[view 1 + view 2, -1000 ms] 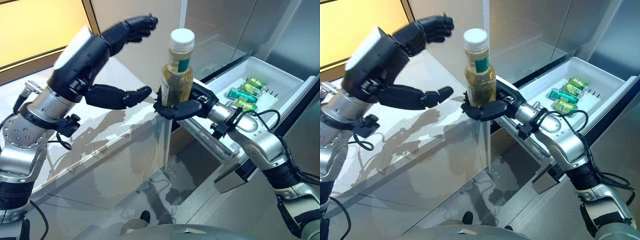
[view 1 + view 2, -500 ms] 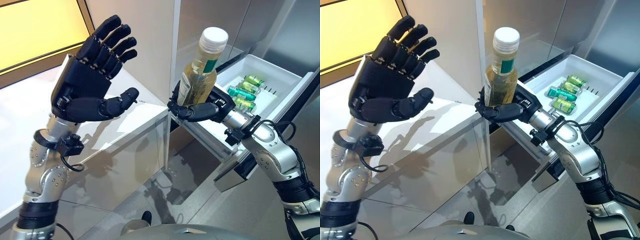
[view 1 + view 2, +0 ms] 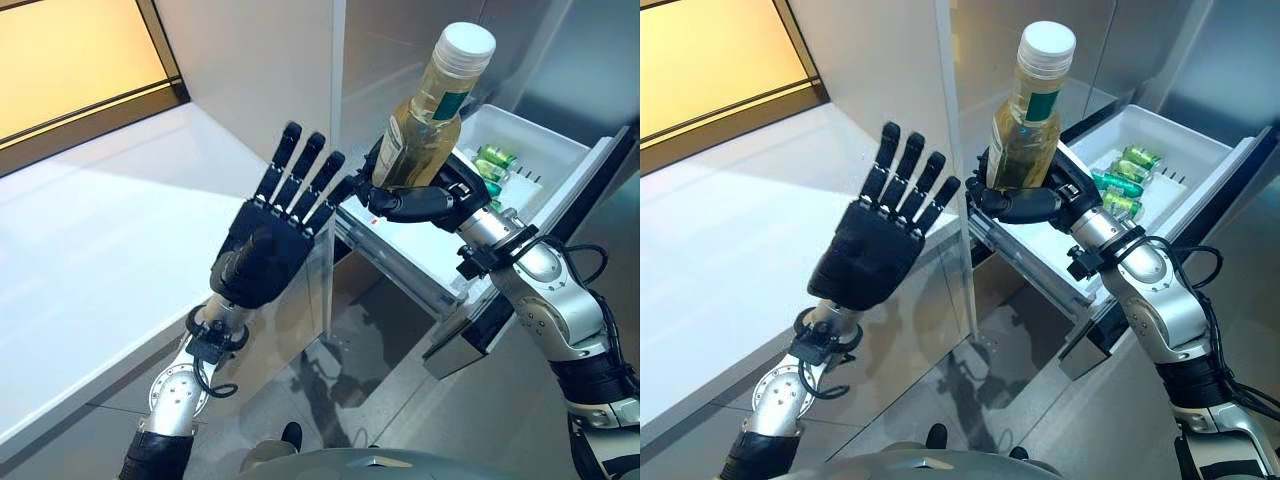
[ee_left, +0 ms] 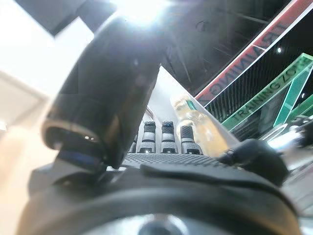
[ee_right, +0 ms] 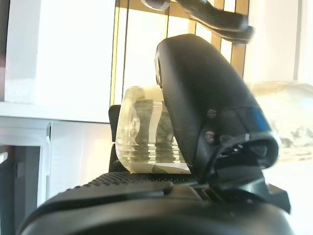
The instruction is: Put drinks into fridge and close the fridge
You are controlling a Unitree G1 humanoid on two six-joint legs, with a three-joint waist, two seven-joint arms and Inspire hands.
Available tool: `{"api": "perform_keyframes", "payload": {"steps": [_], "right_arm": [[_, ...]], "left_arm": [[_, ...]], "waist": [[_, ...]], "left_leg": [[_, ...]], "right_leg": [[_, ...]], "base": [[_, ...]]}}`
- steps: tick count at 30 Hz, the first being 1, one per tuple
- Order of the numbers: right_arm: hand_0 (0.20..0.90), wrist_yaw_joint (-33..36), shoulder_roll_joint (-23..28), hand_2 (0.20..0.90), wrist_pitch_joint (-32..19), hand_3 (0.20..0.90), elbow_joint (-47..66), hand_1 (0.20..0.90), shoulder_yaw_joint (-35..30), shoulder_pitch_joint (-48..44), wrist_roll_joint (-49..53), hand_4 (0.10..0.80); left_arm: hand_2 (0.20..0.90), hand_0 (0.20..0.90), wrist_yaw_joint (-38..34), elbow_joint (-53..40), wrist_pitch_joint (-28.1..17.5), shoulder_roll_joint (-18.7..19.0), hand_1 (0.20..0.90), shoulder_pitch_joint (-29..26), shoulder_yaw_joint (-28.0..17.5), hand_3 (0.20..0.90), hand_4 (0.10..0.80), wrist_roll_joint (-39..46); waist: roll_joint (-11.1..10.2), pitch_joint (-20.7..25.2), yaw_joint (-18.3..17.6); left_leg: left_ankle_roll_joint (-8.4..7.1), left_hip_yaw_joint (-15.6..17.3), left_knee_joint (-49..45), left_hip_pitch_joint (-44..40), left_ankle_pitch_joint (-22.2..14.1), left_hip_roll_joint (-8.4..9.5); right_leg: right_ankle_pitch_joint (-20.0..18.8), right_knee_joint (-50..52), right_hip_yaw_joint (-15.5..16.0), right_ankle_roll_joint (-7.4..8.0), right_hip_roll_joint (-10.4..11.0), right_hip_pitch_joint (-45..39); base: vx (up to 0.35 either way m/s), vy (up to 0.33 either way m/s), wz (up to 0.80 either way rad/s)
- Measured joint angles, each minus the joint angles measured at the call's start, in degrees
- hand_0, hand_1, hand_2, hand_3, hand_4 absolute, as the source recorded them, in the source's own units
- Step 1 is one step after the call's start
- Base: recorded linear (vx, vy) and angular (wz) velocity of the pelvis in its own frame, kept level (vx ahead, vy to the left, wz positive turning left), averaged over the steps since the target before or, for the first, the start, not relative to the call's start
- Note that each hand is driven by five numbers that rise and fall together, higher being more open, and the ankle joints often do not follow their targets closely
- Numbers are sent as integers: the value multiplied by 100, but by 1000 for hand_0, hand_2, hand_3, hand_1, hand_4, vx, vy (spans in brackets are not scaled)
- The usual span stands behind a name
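Observation:
My right hand [image 3: 420, 200] is shut on a clear bottle of yellow drink [image 3: 432, 110] with a white cap and a green label. It holds the bottle upright in the air over the near end of the open white fridge drawer [image 3: 545, 150]. The bottle's base shows between thumb and fingers in the right wrist view [image 5: 146, 132]. Green cans [image 3: 492, 160] lie in the drawer behind the bottle. My left hand [image 3: 265, 250] is open with straight fingers, raised just left of the bottle and apart from it. It also shows in the left wrist view [image 4: 117, 98].
A white counter [image 3: 90, 240] runs along the left, with a corner edge under my left hand. The steel fridge front [image 3: 590, 70] stands behind the drawer. A grey floor [image 3: 370, 370] lies below.
My left hand has dropped lower and swung right, close beside the bottle, fingers still straight. My right hand has lifted the bottle higher and a little right, over the drawer.

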State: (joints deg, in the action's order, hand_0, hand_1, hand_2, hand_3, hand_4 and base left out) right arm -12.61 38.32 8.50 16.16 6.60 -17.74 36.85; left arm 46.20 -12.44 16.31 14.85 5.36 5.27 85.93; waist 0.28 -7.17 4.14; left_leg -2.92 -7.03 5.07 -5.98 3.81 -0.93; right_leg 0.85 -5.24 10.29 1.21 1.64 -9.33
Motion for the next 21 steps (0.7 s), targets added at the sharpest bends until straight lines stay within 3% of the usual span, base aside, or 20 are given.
{"api": "perform_keyframes", "payload": {"steps": [11,16,21], "right_arm": [[300,197,48,300,-23,200,-1,300,-499,133,8,100],[300,209,50,300,-89,200,-13,300,-824,601,18,100],[300,155,84,300,-114,200,-94,300,-952,912,25,100]], "left_arm": [[900,900,726,658,1551,-6,900,539,401,900,800,1188],[900,900,873,1496,1988,-117,900,724,411,900,800,983],[900,900,940,2612,2361,-298,900,879,385,900,800,140]], "waist": [[-98,-73,-73],[-115,-84,-166],[-121,-87,-320]], "left_leg": [[19,99,0,66,-14,4],[30,200,1,66,-25,1],[37,263,2,68,-36,-3]], "right_leg": [[-19,0,-88,17,11,109],[-28,0,-172,24,12,148],[-37,0,-218,29,15,173]], "base": [[-3,5,-4],[-10,-1,-8],[15,4,-6]]}}
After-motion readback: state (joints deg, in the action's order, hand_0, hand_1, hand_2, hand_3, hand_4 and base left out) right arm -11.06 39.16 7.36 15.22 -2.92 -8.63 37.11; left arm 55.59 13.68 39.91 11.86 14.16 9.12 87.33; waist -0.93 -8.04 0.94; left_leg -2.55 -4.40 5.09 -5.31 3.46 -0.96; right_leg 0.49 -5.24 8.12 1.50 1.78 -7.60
